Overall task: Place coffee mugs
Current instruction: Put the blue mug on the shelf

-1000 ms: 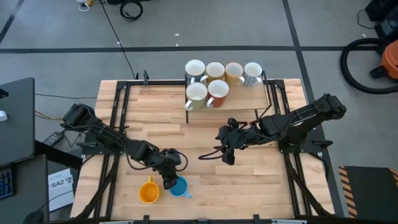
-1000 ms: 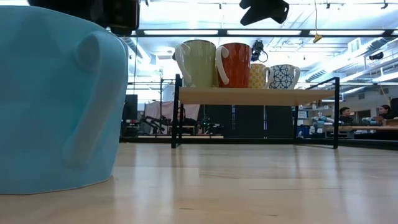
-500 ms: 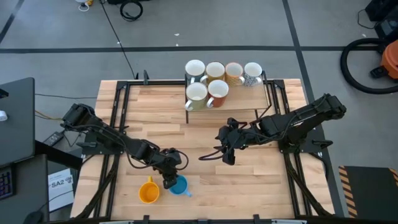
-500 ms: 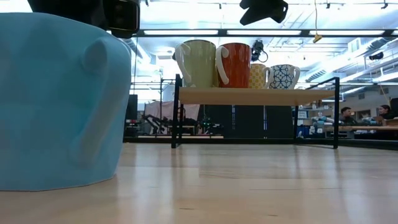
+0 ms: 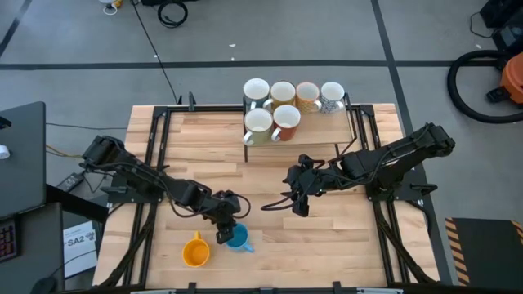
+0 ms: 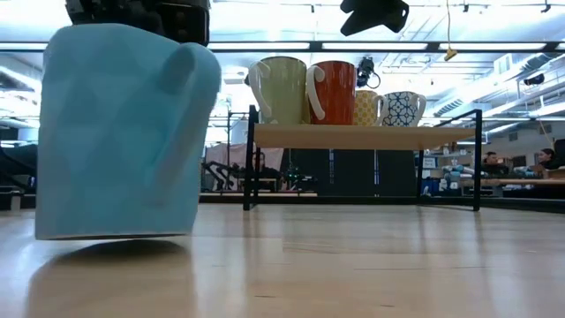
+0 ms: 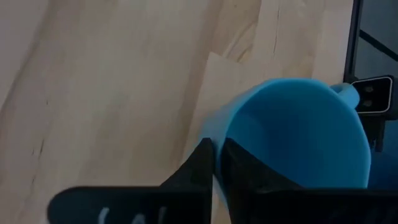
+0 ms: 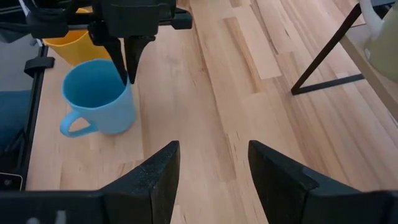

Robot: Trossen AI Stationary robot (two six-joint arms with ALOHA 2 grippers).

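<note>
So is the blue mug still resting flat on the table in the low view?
No. The blue mug hangs tilted just above the table, with the left gripper shut on its rim.

my left gripper [image 7: 216,163] pinches the rim of a blue mug [image 7: 298,134] over the wooden tabletop [image 7: 112,81].

from the wrist camera i see the two dark fingers [image 7: 196,167] closed together on the mug's near wall, one pressed against the outside and the other reaching down inside the open mouth, with only the thin wall between them. the mug's hollow interior faces the lens, and a small blue bump that i take for its handle [image 7: 348,94] pokes out past the far rim. pale planks with faint grain fill most of the view. a dark metal frame bar [image 7: 354,37] runs along the table's edge, and a small grey block [image 7: 371,96] sits just beside the handle.
</note>
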